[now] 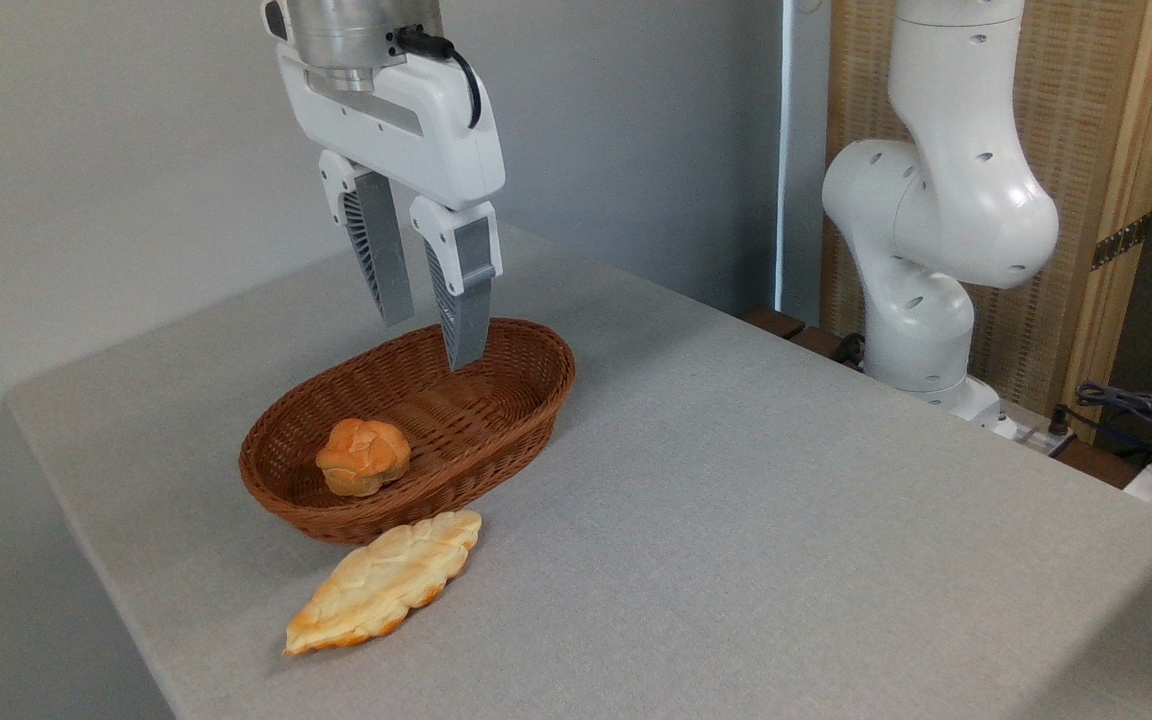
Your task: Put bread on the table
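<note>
One bread [383,581] on table [736,520]; one bun [362,456] in basket [496,440].

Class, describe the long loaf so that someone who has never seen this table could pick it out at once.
On the grey table stands a brown wicker basket. Just in front of it, on the cloth itself, lies the loaf. It is long, flat and leaf-shaped, pale with golden edges, unlike the small round bun inside the basket.

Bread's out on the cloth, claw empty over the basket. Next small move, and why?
Probably just lift the claw clear and stop. The bread already lies flat on the table, outside the basket; the claw hangs open, holding nothing. Only the bun sits inside.
</note>
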Controlling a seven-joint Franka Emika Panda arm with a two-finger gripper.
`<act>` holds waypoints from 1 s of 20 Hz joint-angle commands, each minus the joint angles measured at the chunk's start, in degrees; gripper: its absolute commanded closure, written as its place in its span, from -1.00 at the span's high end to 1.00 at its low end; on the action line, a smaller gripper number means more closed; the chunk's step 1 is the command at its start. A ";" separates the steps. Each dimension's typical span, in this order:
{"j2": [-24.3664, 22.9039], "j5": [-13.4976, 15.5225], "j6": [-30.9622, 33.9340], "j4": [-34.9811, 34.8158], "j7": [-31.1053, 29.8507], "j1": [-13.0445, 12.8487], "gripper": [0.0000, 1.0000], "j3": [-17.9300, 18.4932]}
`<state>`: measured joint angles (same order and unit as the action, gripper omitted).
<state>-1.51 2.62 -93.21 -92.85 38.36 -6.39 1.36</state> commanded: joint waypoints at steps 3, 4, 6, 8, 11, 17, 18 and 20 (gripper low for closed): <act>0.55 -0.60 3.11 1.44 0.05 0.59 1.00 0.04; 0.55 -0.60 3.82 1.44 -0.03 0.59 1.00 0.13; 0.55 -0.60 4.00 1.44 0.14 0.50 1.00 0.22; 0.55 -0.86 4.00 1.44 0.67 0.50 1.00 0.22; 0.72 -2.96 4.00 1.44 1.37 0.50 1.00 -0.39; 0.72 -2.80 4.00 1.36 1.55 0.50 1.00 -0.31; 0.64 -2.53 4.09 1.36 1.63 0.41 1.00 -0.22; 0.63 -2.36 4.09 1.36 1.55 0.41 1.00 -0.13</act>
<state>-1.32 0.48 -90.88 -92.80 39.07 -5.92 1.07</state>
